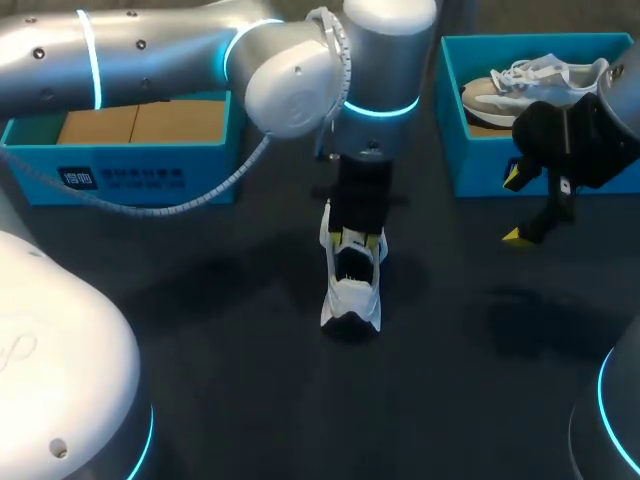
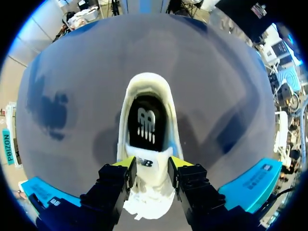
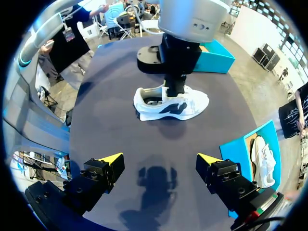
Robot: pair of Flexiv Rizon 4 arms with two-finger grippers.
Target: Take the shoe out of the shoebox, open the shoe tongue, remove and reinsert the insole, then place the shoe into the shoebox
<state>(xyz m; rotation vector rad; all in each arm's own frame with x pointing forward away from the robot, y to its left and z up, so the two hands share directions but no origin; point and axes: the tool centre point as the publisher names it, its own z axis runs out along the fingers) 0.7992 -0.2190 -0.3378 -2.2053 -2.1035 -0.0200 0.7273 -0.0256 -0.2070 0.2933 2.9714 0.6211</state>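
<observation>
The shoe (image 1: 352, 290) stands on the bench (image 1: 200, 300) in the middle of the frame, out of its box and with its heel toward the lower edge. The left gripper (image 2: 150, 162) comes straight down on it, and its yellow tips appear clamped on either side of the tongue (image 2: 149, 155). I judge that grasp is meant to pull the tongue clear so the shoe's mouth opens. The black insole (image 2: 147, 120) is seated inside and exposed ahead of the fingers, so removing it is not yet done.

The right gripper (image 3: 159, 161) hangs over bare bench at the right, spread wide and grasping nothing. It is probably kept back to leave the left arm room and to be ready for the insole.

The left box (image 1: 150, 175), at upper left, holds only a cardboard liner, so it looks like this shoe's destination. The right box (image 1: 480, 170), at upper right, holds a second shoe (image 1: 540, 80).

The insole and the tongue each carry a logo. The shoe's side has a dark mark. The left box's front wall has a dark label and a line of print.
</observation>
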